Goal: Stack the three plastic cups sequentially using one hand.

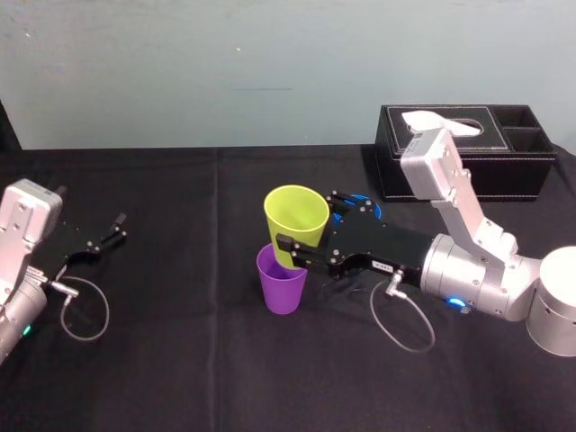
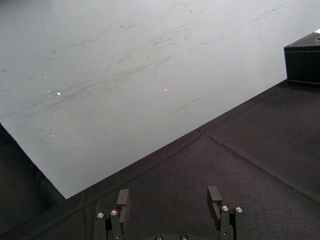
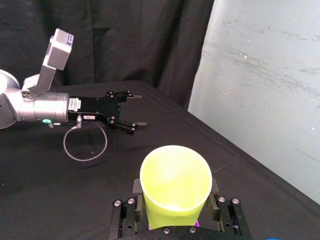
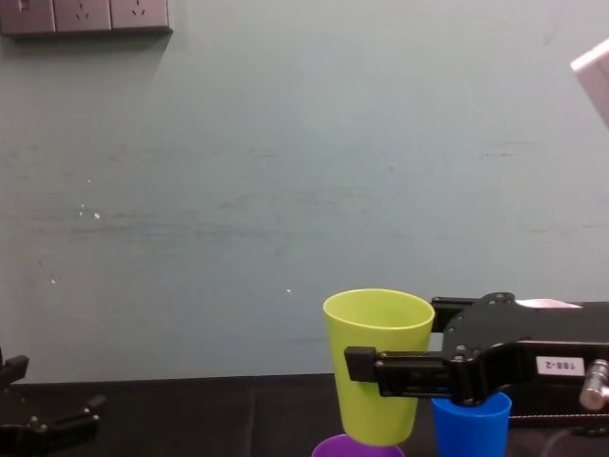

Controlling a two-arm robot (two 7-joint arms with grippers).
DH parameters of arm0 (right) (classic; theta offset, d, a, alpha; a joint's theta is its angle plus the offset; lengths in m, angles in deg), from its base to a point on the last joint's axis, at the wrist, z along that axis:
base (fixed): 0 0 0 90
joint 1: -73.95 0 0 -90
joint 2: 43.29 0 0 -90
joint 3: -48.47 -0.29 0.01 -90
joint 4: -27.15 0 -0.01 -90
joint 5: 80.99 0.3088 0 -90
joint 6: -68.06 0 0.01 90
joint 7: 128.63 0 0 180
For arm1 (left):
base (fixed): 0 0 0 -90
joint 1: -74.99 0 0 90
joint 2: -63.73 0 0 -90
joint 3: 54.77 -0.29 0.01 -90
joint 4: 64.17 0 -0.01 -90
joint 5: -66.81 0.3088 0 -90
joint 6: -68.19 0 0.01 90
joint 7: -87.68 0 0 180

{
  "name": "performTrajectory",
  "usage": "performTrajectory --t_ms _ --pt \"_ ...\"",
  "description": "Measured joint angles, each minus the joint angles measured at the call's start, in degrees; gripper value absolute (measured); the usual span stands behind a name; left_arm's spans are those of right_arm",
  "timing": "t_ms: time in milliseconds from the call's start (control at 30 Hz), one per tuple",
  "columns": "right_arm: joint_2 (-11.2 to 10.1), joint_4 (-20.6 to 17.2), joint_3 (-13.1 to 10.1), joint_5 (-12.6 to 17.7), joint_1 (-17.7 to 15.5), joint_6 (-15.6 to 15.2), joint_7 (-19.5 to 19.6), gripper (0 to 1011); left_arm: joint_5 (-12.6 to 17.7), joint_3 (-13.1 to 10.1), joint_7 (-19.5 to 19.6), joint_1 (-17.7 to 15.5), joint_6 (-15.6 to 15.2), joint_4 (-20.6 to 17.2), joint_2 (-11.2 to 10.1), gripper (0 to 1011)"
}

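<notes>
My right gripper [image 1: 308, 220] is shut on the yellow-green cup [image 1: 295, 223], one finger on each side of its body. The cup leans slightly, its base right at the mouth of the purple cup [image 1: 283, 281] standing on the black cloth. In the right wrist view the yellow-green cup [image 3: 175, 182] sits between the fingers [image 3: 216, 200], its mouth facing the camera. The blue cup [image 4: 471, 424] stands upright just behind the gripper's body, and its rim [image 1: 367, 205] peeks out in the head view. My left gripper [image 1: 103, 236] rests open at the far left, holding nothing.
A black tissue box [image 1: 468, 148] stands at the back right of the table, beyond the right forearm. A cable loop [image 1: 403, 324] hangs from the right wrist over the cloth. A pale wall runs behind the table's far edge.
</notes>
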Motion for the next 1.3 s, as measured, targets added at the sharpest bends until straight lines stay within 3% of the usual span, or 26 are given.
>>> performTrajectory --t_ms 1300 --pt "2.9 5.9 2.1 -2.0 2.5 0.7 -0.1 739 0.0 0.0 0.0 0.0 0.0 0.0 0.0 1010"
